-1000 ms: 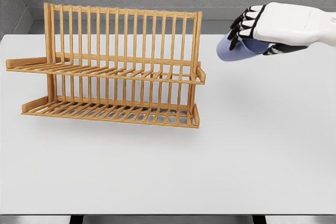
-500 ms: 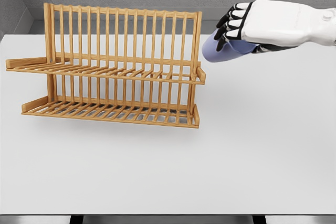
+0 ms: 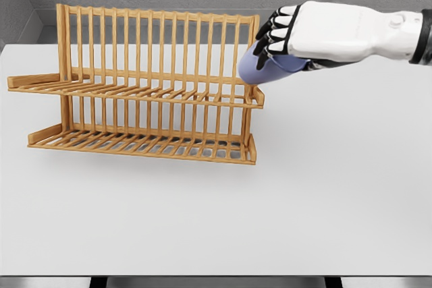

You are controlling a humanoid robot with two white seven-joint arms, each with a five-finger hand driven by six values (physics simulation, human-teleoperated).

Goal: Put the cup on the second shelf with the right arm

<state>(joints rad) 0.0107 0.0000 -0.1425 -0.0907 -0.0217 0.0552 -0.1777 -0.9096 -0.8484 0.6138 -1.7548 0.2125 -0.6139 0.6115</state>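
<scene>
A pale blue cup [image 3: 260,71] lies on its side in the air, held from above by my right hand [image 3: 283,38], whose black-tipped fingers [image 3: 270,34] curl over it. The cup's lower end overlaps the right end post of the wooden dish rack [image 3: 142,85], just above the upper shelf [image 3: 135,92]. The lower shelf [image 3: 142,145] sits near the table. Both shelves carry nothing. My right arm comes in from the right edge. No left arm shows.
The rack stands on a white table [image 3: 324,187], toward its left and back. A grey wall and ledge run behind the table. The table's front edge lies near the bottom of the view.
My right hand has carried the cup leftward, from well right of the rack to the rack's right end above the upper shelf. The grip has stayed the same.
</scene>
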